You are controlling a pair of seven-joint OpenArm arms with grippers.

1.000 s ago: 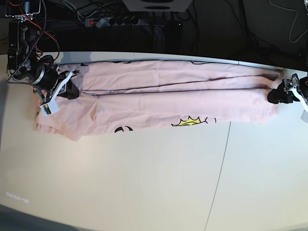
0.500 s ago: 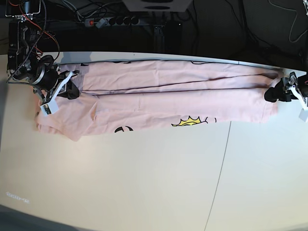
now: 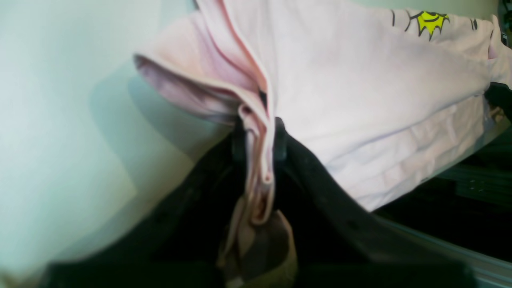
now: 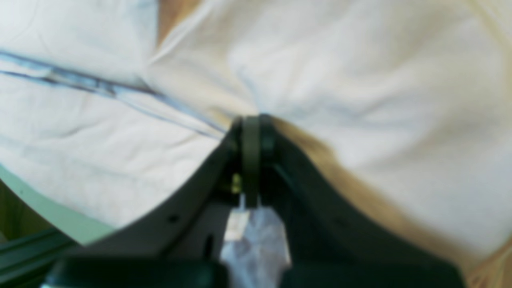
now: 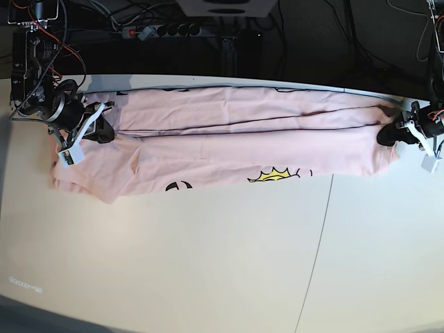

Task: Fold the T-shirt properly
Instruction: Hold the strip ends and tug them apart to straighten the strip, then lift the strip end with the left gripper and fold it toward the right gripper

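- Cloth now sits pinched between the left gripper's [image 3: 259, 138] fingers, which stood spread at the shirt's [image 5: 243, 139] end a second ago; they have closed on the bunched hem.
- Right gripper [image 4: 251, 132] has not changed: fingers pressed together on fabric at the opposite end, in the same spot.
- Shirt lies stretched along the table's [image 5: 208, 263] far edge, folded into a long band, yellow graphic [image 5: 274, 175] peeking out.
- Both ends look gripped, so a crosswise fold seems next.
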